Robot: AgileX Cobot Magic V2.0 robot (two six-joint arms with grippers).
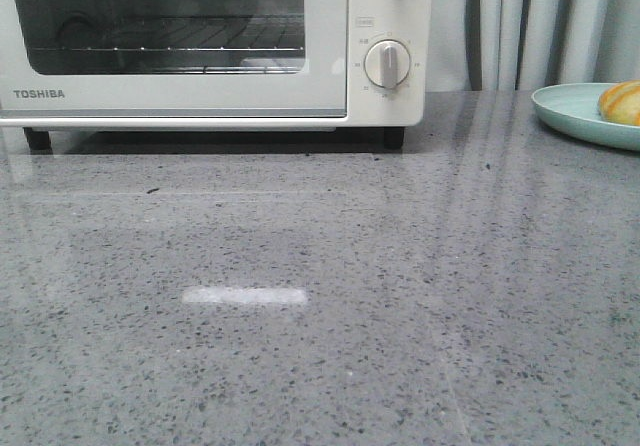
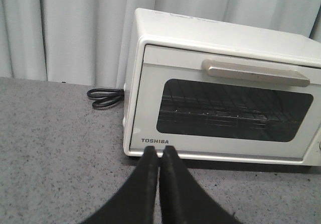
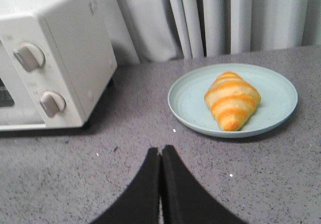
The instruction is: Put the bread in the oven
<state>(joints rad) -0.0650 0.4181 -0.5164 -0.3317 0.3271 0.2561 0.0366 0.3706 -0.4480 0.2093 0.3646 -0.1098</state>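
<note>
Both claws are pressed together and hold nothing. The bread [image 3: 232, 100] lies on the plate [image 3: 186, 101] ahead of the right claw [image 3: 160, 156]. The oven [image 2: 220, 91] sits shut ahead of the left claw [image 2: 159, 156] — a closed door blocks loading, and a glossy roll could slip.

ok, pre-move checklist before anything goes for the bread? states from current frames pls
1. Oven door open: not ok, shut, with its handle standing out at the top.
2. Bread located: ok, lying on the teal plate, right of the oven.
3. Left gripper ready for the handle: not ok, jaws closed and empty, low in front of the door.
4. Right gripper ready to grasp: not ok, jaws closed and empty, short of the plate.
5. Wire rack free: ok, visibly empty through the glass.
6. Countertop between plate and oven: ok, nothing in the way.
</note>
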